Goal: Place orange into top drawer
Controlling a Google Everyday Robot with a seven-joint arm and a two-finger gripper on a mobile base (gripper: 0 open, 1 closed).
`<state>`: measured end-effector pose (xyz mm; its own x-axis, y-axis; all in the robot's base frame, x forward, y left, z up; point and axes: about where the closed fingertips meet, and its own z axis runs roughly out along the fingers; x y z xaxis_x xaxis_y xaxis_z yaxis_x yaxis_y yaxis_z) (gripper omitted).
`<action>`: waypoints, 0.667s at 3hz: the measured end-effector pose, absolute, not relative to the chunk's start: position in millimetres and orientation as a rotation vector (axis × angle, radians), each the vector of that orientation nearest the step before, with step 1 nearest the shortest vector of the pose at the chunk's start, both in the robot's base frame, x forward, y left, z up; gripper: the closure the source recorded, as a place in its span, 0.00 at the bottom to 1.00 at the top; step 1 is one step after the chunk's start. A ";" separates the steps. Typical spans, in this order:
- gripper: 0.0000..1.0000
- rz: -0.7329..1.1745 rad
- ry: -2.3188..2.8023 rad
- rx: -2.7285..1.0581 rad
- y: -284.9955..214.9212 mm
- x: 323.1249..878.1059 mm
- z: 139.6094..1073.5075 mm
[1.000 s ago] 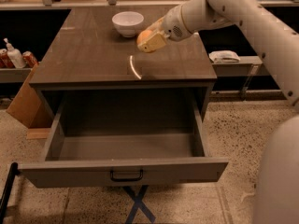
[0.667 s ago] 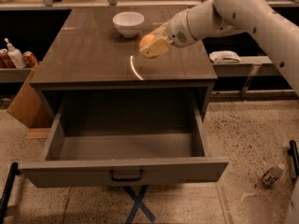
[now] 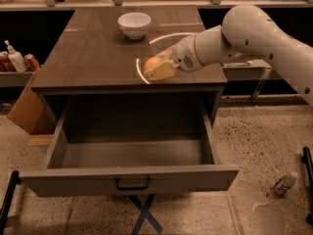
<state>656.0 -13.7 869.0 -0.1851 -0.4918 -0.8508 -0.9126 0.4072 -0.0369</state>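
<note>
- Gripper (image 3: 157, 68): over the front part of the table (image 3: 83, 58), near its front edge, a bit right of centre. Fingers closed round the orange (image 3: 151, 62), so it's carried, not resting on the table as far as I can tell.
- Orange shows only as a rounded top-left part; the rest is hidden behind a tan finger. Grip looks side-on, prob. so the fruit can't roll out while it's carried.
- Arm (image 3: 244, 31) reaches in from the right, wrist pointing left & slightly down. That keeps the forearm clear of the drawer opening below.
- Top drawer (image 3: 73, 180): pulled well out toward the camera, inside bare, handle (image 3: 132, 184) at the centre of the front panel. Already open, so no pull step is needed.
- Orange is above the table, not yet over the drawer cavity; the cavity lies in front of & below it.
- Stage, as I judge it: transport, mid-way. Next needs a move fwd past the table edge, then down into the drawer, then release.
- Risk: dropping from high up, the orange may bounce or roll to a corner; lowering too early could clip the table lip.
- White bowl (image 3: 134, 24) sits at the back of the table, well apart from the gripper; not involved.
</note>
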 end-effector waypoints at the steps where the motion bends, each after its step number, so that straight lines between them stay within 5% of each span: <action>1: 1.00 0.652 1.815 -1.206 -10.2 632.3 865.1; 2: 1.00 0.666 1.815 -1.191 -9.9 607.9 856.7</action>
